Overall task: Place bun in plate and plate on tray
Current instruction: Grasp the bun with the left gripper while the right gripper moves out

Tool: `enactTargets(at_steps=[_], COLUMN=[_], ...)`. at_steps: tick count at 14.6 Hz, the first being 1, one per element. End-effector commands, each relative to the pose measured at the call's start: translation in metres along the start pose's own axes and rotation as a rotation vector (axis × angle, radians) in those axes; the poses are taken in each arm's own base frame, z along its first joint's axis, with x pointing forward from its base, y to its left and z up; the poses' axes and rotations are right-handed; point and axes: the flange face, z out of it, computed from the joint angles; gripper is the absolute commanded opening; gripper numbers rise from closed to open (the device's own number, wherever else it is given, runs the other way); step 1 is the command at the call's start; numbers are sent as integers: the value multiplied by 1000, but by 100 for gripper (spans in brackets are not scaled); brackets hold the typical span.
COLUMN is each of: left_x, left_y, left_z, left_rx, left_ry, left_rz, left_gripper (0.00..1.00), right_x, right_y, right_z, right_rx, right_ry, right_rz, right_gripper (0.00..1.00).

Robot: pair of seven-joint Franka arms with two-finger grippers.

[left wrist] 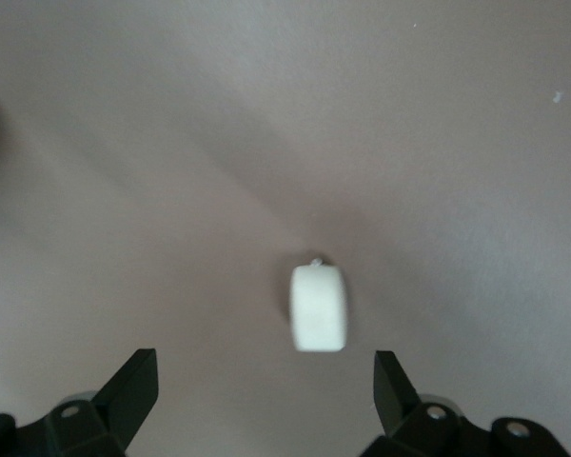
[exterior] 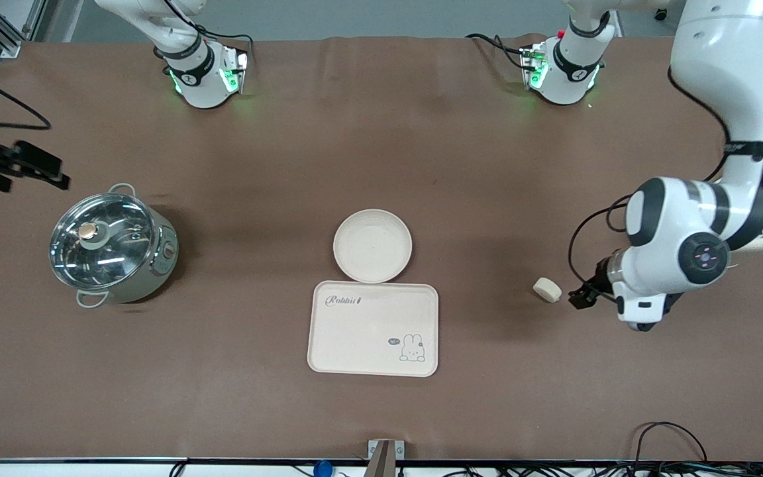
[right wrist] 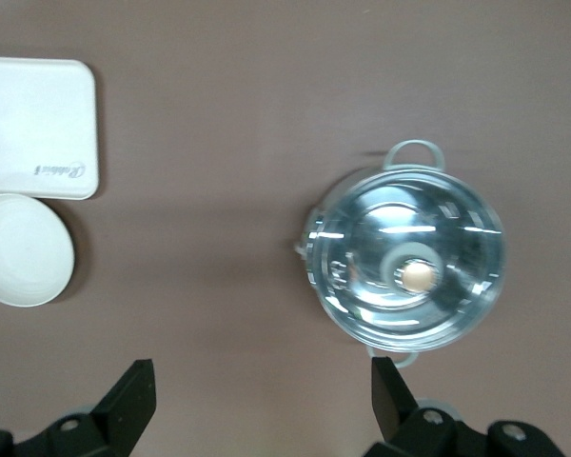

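Observation:
The bun [exterior: 546,289] lies on the brown table toward the left arm's end, apart from the plate and tray. My left gripper [exterior: 579,297] is well above the table near it, open and empty. In the left wrist view the bun [left wrist: 318,307] lies just ahead of the open left gripper [left wrist: 266,392], not between the fingers. The round plate [exterior: 373,245] sits empty mid-table, touching the farther edge of the Rabbit tray [exterior: 355,338], which is also empty. My right gripper [exterior: 49,171] hangs open and empty above the table by the pot. The right wrist view shows the plate [right wrist: 24,249] and the tray [right wrist: 38,129].
A steel pot with a glass lid [exterior: 111,246] stands toward the right arm's end and also shows in the right wrist view [right wrist: 406,264]. Cables run along the table edge nearest the front camera.

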Motion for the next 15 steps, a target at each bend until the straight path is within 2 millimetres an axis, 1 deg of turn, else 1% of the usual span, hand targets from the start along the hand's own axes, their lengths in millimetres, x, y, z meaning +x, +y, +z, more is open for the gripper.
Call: enactTargets(at_steps=[1,2,4,6,8,9,10,11,12,13,14,15], left_x=[-6,-9,-14,-13,-13,-14,-14,-14,-14,-18,-19,-19], left_y=[18,22,23,23,22,21,21,22,22,24,25,24], left_z=[41,54,79,89,96,97,98,98,100,102,103,102], left_rx=[-29,-36,-36,-34,-25,-24,-23,-23,-20,-18,-16,-15], left_ry=[-12,-8,-9,-12,-18,-19,-20,-20,-22,-22,-23,-24], left_rz=[-108,-133,-135,-139,-143,-143,-146,-155,-155,-151,-151,-164], left_gripper=[100,100,99,92,86,80,71,58,47,39,33,29], right_x=[14,16,23,27,24,20,13,8,2,0,0,0], right_y=[-11,-19,-37,-48,-63,-62,-64,-66,-82,-98,-110,-120], right_z=[53,67,102,142,181,205,227,246,264,280,291,305], right_rx=[43,47,112,151,180,214,270,319,339,333,325,320], right_ry=[-16,-15,-22,-15,-6,-11,-21,-17,-8,3,15,-2], right_rz=[-1,-1,46,61,70,104,153,201,211,202,195,209], right_gripper=[100,100,100,100,100,100,100,100,100,100,100,100])
